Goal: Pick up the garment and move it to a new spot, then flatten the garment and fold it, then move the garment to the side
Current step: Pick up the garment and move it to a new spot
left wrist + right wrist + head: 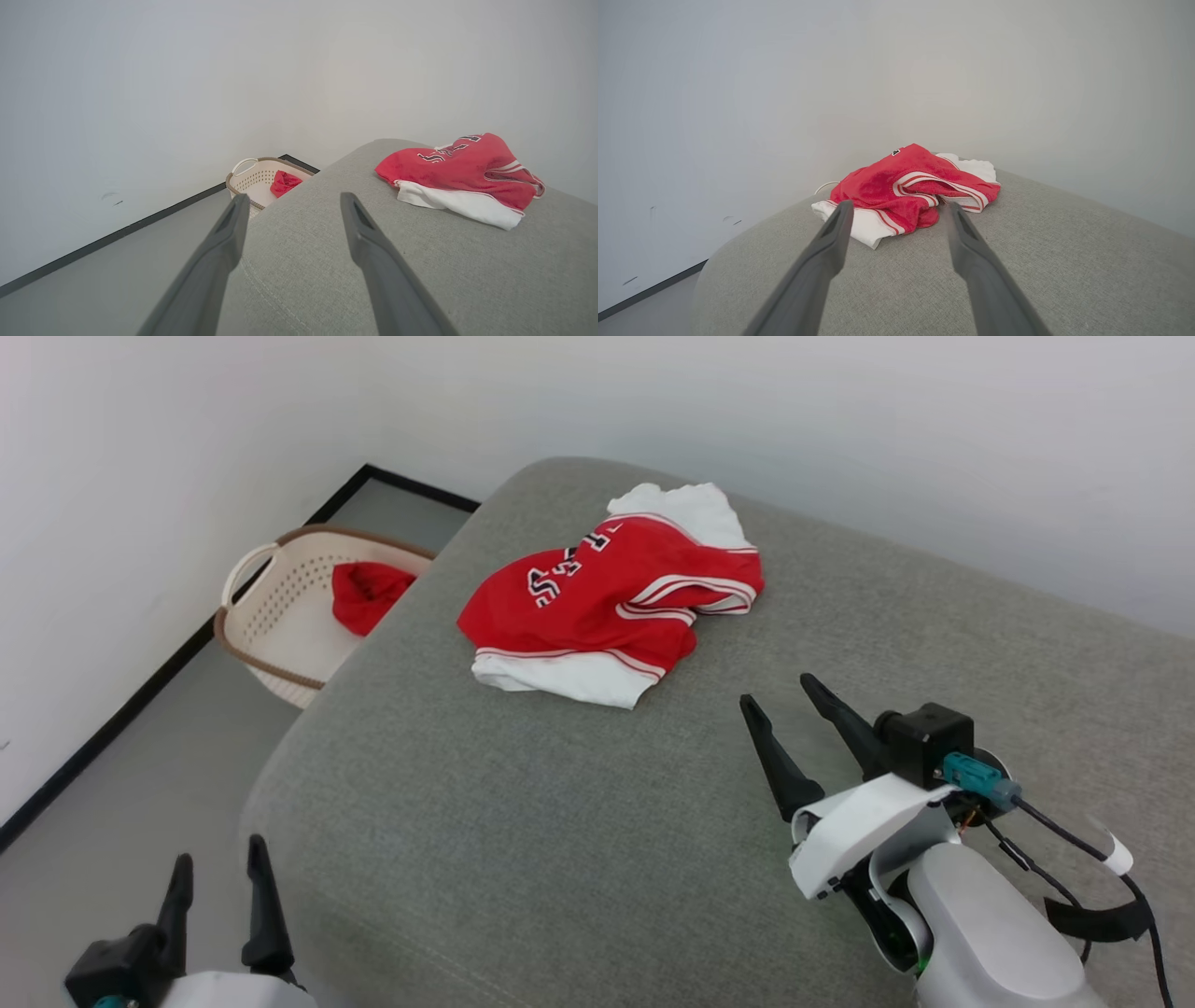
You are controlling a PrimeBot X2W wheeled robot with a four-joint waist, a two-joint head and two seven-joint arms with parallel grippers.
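The garment (611,597) lies crumpled on the far part of the grey cushion (560,821), a red jersey with white panels, striped trim and black lettering. My right gripper (782,695) hovers open over the cushion, near and to the right of the garment, fingers aimed toward it. In the right wrist view the garment (910,191) sits just beyond the open right gripper (896,207). My left gripper (217,857) stands open at the cushion's near left corner, far from the garment. Through the left wrist view the garment (460,175) lies off to the right of the open left gripper (292,198).
A cream laundry basket (271,607) holding a red cloth (369,593) stands on the floor left of the cushion, by the white wall; the basket (254,177) is ahead of the left fingers. The cushion's rounded edge drops to grey floor (140,784) on the left.
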